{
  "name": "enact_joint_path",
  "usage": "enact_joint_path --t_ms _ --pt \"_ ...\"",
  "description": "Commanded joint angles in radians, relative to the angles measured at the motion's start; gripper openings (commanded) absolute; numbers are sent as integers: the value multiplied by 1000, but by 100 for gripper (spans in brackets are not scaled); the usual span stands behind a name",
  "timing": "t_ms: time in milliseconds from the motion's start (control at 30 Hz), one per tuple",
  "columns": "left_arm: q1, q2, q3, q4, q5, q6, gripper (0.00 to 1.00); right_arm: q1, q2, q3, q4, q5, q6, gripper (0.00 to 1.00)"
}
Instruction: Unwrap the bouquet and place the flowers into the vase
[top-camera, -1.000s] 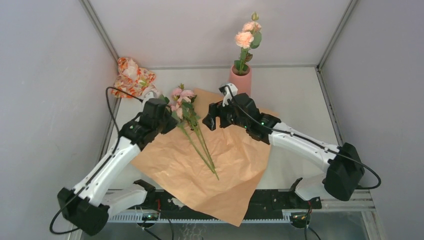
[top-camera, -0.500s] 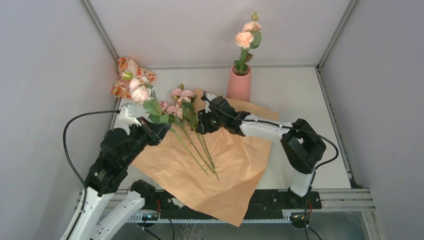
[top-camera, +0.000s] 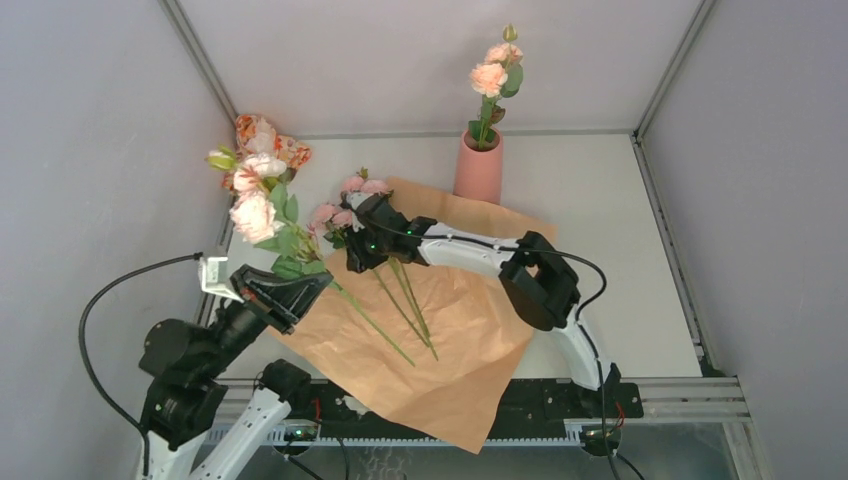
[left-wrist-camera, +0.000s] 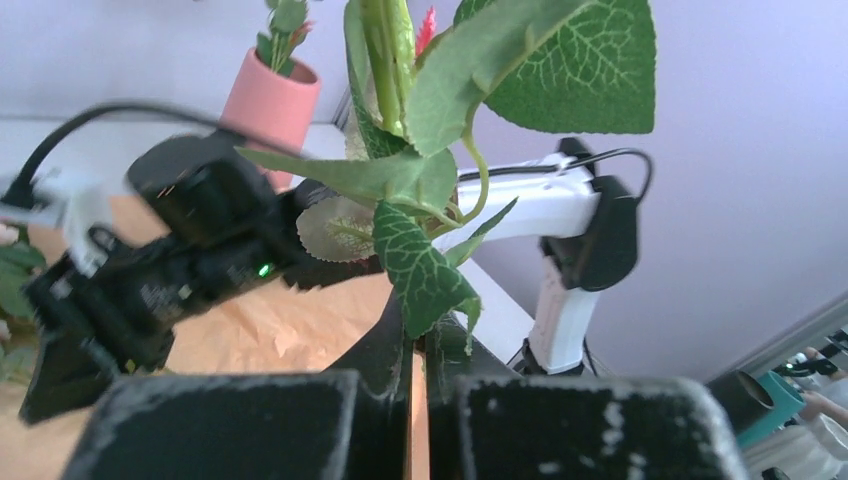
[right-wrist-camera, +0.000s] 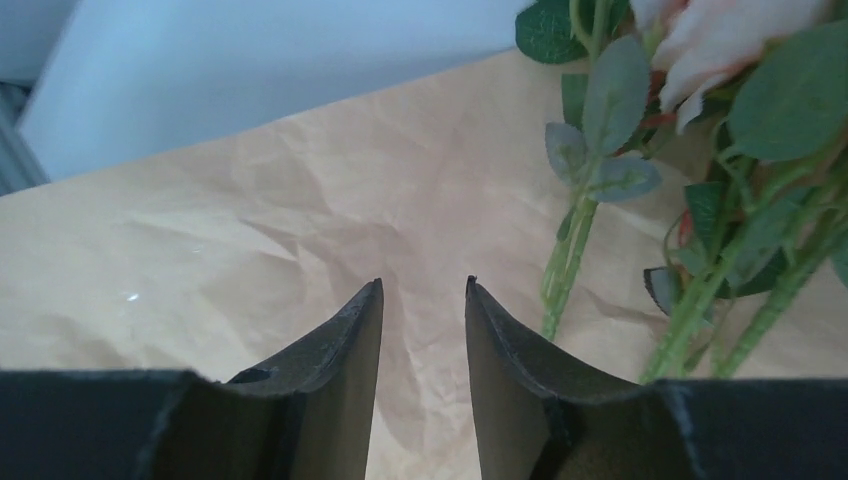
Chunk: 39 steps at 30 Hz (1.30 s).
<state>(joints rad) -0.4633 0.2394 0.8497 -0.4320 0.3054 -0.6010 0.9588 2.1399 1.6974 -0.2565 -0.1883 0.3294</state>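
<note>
Left wrist view: the left tool (left-wrist-camera: 417, 395) is pressed together on one leafy stem (left-wrist-camera: 385, 60), which rises straight out of the pinch. From above, that flower is held off the tabletop (top-camera: 600, 200), its blooms up by the left wall and its long tail slanting down over the paper (top-camera: 470, 330).

The right tool (right-wrist-camera: 423, 285) is spread partway with nothing between its fingers. It hovers low over bare paper, and the lying stems (right-wrist-camera: 565, 260) are just beside it, not inside it.

Risks, as I judge them:
- The thin stem could swivel in the pinch, so its tail misses the vase (top-camera: 479, 165) mouth.
- The tail might snag the lying flowers or the right arm on the way across.
- A sideways push could tip the vase, which is narrow and already occupied.
- Closing the right tool where it is would catch paper, not stems.

Count: two tools, one vase, one paper sheet. There are five flower stems: one held, apparently three lying, one in the vase.
</note>
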Motion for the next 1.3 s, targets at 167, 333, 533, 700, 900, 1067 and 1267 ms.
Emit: enact_joint_path --t_ms 167,333,533,700,900,1067,1267 --pt "5 -56 71 -35 18 37 2 20 105 141 -115 188 -7 50" --pt "5 -59 69 -47 12 39 3 15 125 173 -144 255 -11 51" --pt "5 -71 66 -59 -1 44 3 9 137 188 -158 276 -12 52" --pt "5 -73 69 -75 -13 50 4 -5 193 242 -196 264 -11 51" --pt "5 -71 61 -90 -33 49 4 -5 259 315 -235 257 -24 47" --pt "5 -75 61 -94 -41 46 4 -8 271 327 -245 261 -23 45" --pt "5 -78 58 -101 -52 40 4 -12 250 327 -246 252 -25 1"
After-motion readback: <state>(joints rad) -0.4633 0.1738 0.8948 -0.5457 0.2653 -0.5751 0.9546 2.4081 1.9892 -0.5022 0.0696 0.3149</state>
